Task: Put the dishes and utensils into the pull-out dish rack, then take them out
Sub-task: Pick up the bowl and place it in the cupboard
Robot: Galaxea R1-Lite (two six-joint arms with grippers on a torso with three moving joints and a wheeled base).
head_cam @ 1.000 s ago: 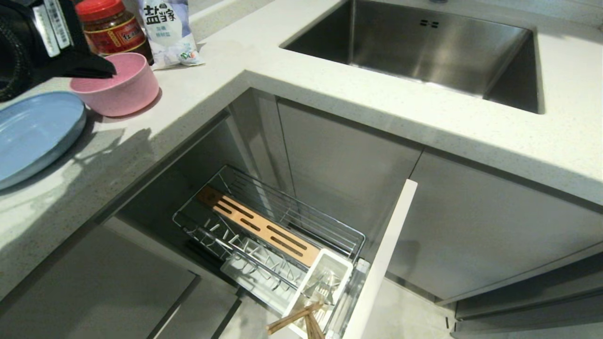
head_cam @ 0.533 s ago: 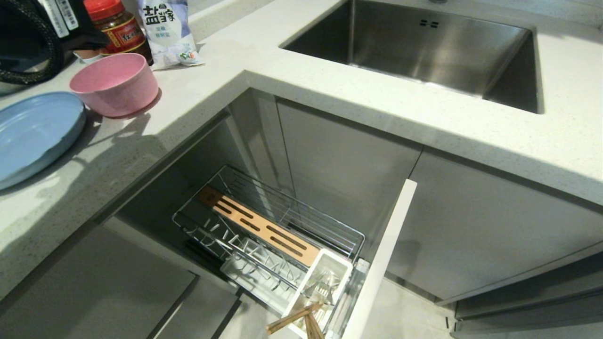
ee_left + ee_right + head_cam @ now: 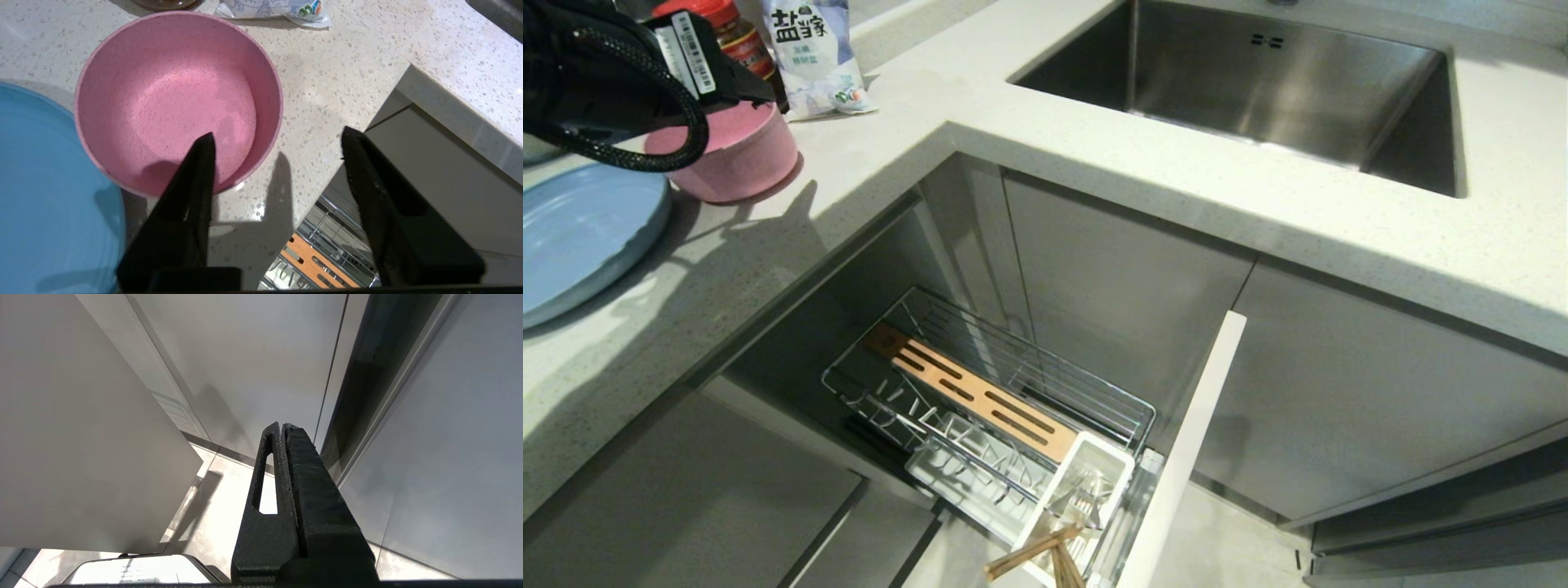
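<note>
The plate lies at the frame's left on the tabletop, the bowl beside it. The left claw, shut a moment ago, now spreads over the bowl's rim, probably to grasp it. Lower middle, the dish rack holds only chopsticks and a fork in its caddy. The right claw hangs clenched.

Speckled pale countertop, steel sink, grey cabinet doors, light tiled floor.

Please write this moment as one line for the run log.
left gripper: jaws open, above pink bowl rim | bowl, blue plate: on counter | chopsticks: in caddy | right gripper: shut, parked
</note>
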